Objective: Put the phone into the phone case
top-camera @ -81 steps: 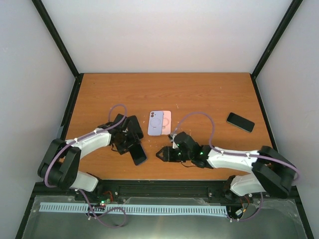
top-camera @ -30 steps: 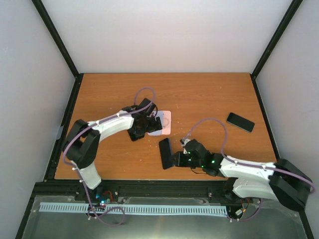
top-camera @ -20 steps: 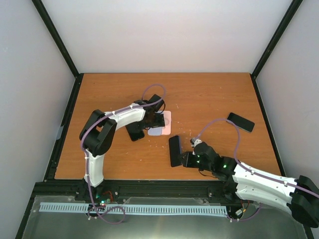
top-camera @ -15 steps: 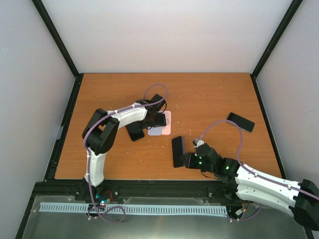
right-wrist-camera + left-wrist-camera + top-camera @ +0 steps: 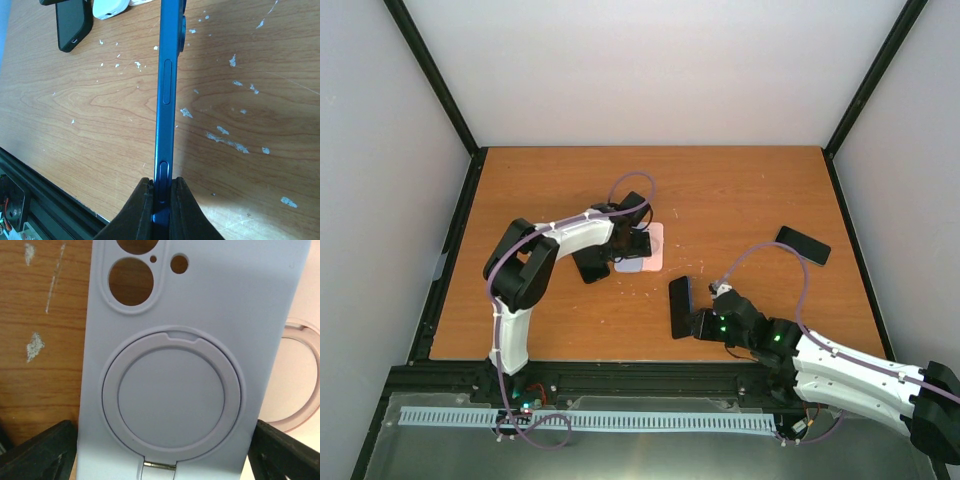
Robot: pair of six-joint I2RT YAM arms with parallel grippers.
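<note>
A lavender phone case (image 5: 195, 350) with a ring stand lies back-up on the table, partly over a pink case (image 5: 302, 375). My left gripper (image 5: 165, 462) hangs straight above it, open, one finger (image 5: 40, 450) at each long edge of the case; whether they touch it I cannot tell. From above, the left gripper (image 5: 632, 243) hides most of the lavender case (image 5: 634, 265). The blue phone (image 5: 166, 90) stands on edge, pinched at its lower end by my shut right gripper (image 5: 161, 192). In the top view the phone (image 5: 680, 306) is held just left of the right gripper (image 5: 698, 322), near the front edge.
A black phone (image 5: 802, 245) lies at the right of the table. A black flat object (image 5: 590, 265), like a phone or case, sits just left of the cases and appears again as the black object (image 5: 73, 22). The wood is scuffed with white flecks.
The right gripper has carried the phone rightward along the front of the table. The left gripper swung right over the cases and has moved only slightly in the last half second.
</note>
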